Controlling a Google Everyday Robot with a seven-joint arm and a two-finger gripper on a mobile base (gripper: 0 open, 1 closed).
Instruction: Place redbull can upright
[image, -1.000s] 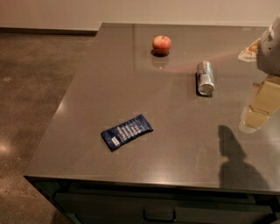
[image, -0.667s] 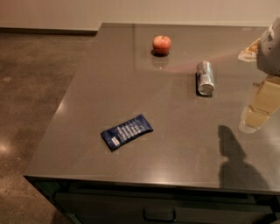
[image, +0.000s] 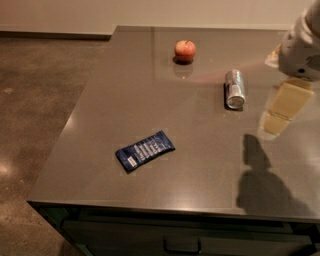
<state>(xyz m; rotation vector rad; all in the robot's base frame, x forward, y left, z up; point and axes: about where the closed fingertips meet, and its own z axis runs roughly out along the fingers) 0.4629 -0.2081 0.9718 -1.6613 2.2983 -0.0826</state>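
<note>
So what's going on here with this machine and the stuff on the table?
A robot is meant to stand the redbull can upright. Right now the can lies on its side on the grey table, untouched. The robot's end effector hovers near the table's right edge, to the right of the can and apart from it. An apple sits farther back and a blue snack packet lies nearer the front; neither is being handled.
</note>
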